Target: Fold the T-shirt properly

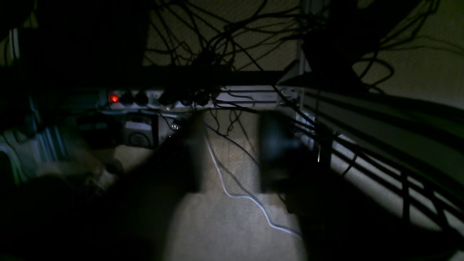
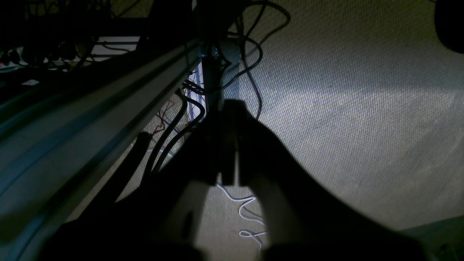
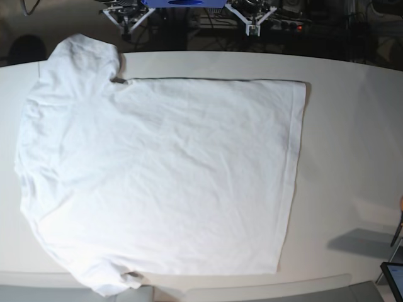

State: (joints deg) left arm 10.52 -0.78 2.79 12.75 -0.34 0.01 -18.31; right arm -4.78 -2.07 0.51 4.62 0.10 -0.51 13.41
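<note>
The white T-shirt (image 3: 164, 176) lies spread flat on the off-white table (image 3: 352, 126), with a sleeve at the far left and the hem along the right. Both arms hang beyond the table's far edge, away from the shirt. My left gripper (image 1: 232, 152) points at the carpeted floor in the dim left wrist view; its blurred dark fingers (image 1: 192, 152) stand apart with nothing between them. My right gripper (image 2: 230, 152) also hangs over the carpet, its fingers drawn together on nothing. From the base view, the left gripper (image 3: 255, 16) is at the top right and the right gripper (image 3: 129, 16) at the top left.
Under the table's far side are a power strip (image 1: 163, 98) with a red lit switch, many tangled black cables (image 1: 217, 43), a white cable (image 1: 246, 197) on the carpet and a metal frame rail (image 2: 90, 119). A dark device corner (image 3: 393, 277) shows at the lower right.
</note>
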